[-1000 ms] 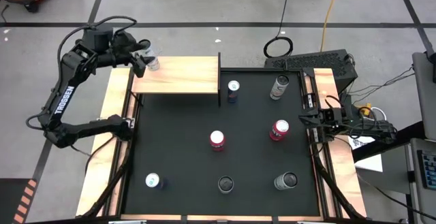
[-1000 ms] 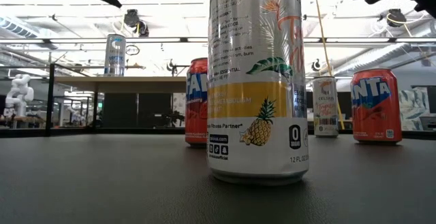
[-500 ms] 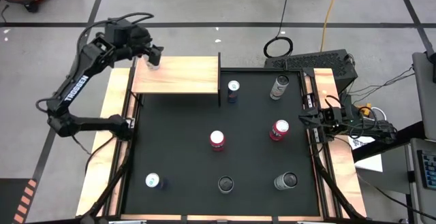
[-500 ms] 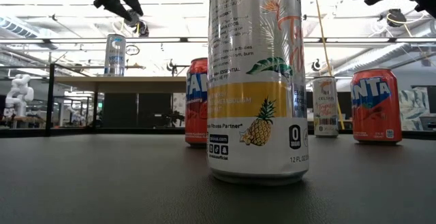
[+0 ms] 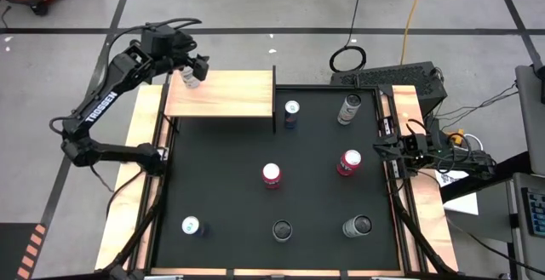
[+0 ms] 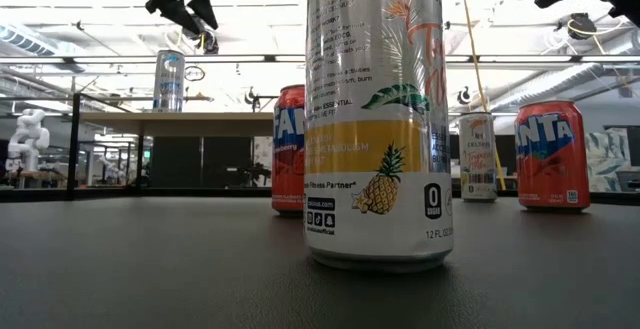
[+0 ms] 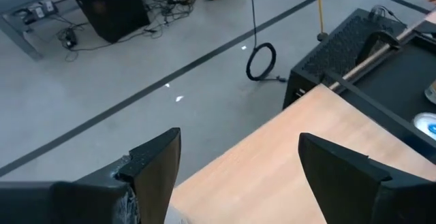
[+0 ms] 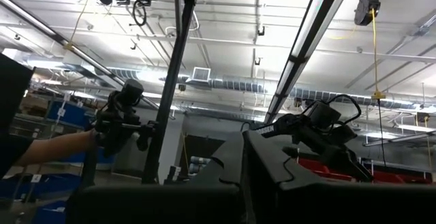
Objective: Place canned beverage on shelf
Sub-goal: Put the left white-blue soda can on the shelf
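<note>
Canned beverage, a tall slim silver can with pale blue print (image 6: 168, 80), stands upright at the far left corner of the shelf, a flat pale-tan wooden board on a thin black frame (image 5: 230, 95), and looks set down and released. The left claw (image 5: 194, 67) has moved over the last second from beside the can at the shelf's left edge to a spot above it, its two dark fingers (image 7: 153, 166) spread wide with only bare board between them, gripping nothing. In the low view the same claw hangs clear above the can's top, so the placing step appears done and the arm seems to be lifting away.

Nearest the low camera, a silver can with a pineapple label (image 6: 375, 119) fills the frame on the black mat of the counter (image 5: 221, 195); behind it stand two red cans (image 6: 551, 155) and a pale one, all apart from each other. From above, seven cans dot the mat, none on the shelf yet.

At the counter's right edge the right claw (image 5: 381, 146) waits, fingers closed on nothing.
</note>
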Controlling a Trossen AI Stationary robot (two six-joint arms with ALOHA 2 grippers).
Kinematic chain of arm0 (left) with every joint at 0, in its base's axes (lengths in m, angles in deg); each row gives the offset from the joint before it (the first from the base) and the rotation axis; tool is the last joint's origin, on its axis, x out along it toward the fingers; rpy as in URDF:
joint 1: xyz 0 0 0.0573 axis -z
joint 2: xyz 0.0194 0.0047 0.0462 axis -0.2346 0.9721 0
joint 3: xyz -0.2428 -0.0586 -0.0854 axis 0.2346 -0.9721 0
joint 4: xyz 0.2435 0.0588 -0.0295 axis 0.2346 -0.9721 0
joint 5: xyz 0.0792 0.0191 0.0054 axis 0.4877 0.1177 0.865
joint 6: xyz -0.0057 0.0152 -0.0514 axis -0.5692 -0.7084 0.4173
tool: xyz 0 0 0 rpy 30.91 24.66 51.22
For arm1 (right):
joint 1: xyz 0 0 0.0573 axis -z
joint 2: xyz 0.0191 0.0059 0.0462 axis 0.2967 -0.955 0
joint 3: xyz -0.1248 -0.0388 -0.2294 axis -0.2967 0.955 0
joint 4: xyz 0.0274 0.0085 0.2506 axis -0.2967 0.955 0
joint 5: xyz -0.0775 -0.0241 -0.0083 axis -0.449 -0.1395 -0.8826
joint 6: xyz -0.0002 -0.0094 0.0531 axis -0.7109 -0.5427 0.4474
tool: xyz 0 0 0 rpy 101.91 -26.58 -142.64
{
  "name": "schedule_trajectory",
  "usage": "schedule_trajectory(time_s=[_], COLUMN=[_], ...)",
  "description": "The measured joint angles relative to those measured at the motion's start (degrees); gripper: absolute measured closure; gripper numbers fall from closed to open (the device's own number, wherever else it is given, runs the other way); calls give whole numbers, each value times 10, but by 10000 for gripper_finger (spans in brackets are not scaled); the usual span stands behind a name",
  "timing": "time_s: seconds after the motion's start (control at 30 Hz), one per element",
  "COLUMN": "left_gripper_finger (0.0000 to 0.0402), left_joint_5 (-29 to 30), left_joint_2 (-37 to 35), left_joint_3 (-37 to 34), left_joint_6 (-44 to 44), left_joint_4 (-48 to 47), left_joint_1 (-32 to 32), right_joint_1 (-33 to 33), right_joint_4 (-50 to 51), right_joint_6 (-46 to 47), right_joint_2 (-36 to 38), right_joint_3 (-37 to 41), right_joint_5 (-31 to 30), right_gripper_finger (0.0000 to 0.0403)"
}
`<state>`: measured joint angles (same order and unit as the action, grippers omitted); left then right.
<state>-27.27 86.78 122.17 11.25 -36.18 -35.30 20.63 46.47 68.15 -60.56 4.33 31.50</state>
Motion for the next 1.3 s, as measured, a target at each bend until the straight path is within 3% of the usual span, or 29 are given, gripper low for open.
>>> schedule_trajectory(time_s=[0.23,0.43,1.3], left_gripper_finger=[170,220,335], left_joint_5=[27,94,231], left_joint_2=[19,38,71], left_joint_3=[0,0,0], left_joint_6=[0,0,-32], left_joint_4=[24,35,-11], left_joint_1=[2,2,1], right_joint_1=[0,0,0], right_joint_4=[16,31,32], right_joint_6=[0,0,31], right_joint_2=[0,0,0], right_joint_3=[0,0,0], right_joint_5=[0,0,0], right_gripper_finger=[403,403,403])
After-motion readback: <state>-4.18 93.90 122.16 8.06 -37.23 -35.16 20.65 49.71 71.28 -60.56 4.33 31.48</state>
